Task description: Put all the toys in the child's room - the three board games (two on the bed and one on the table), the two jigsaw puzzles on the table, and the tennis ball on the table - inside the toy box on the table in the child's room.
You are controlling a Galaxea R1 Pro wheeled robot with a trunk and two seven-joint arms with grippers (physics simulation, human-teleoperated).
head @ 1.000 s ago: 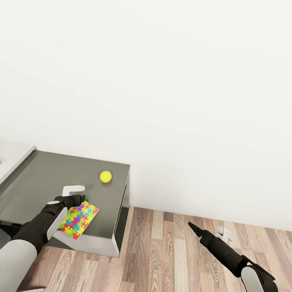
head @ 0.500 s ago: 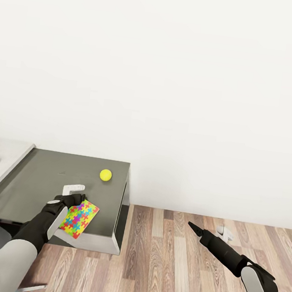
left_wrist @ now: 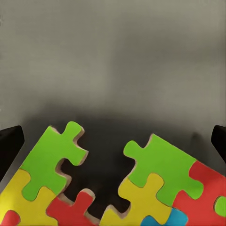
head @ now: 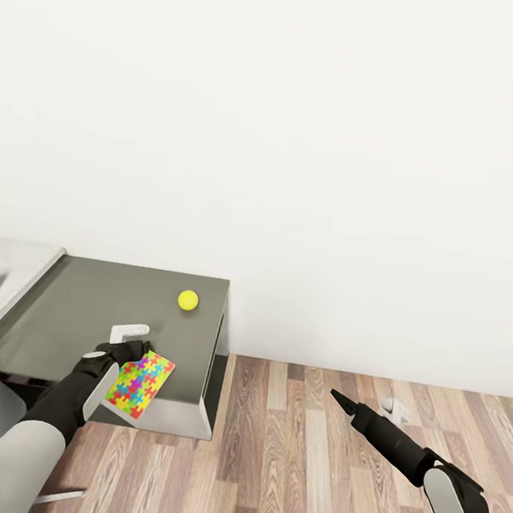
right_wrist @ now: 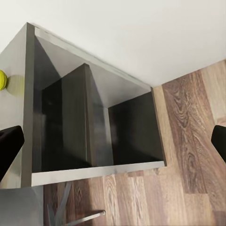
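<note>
One jigsaw puzzle sits pinched in the left gripper, tilted over the dark table near its front edge, long axis running away from the wrist. Right gripper hangs over the floor, fingers spread w/ nothing between. Tennis ball lies farther back, nearer the left arm. Right wrist view shows the shelf under the top.

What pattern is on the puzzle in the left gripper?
Interlocking green, yellow, red and blue pieces on the jigsaw puzzle, clearest in the left wrist view.

Multicolour mosaic jigsaw puzzle, yellow-green tennis ball, dk grey table, wood-plank floor.
</note>
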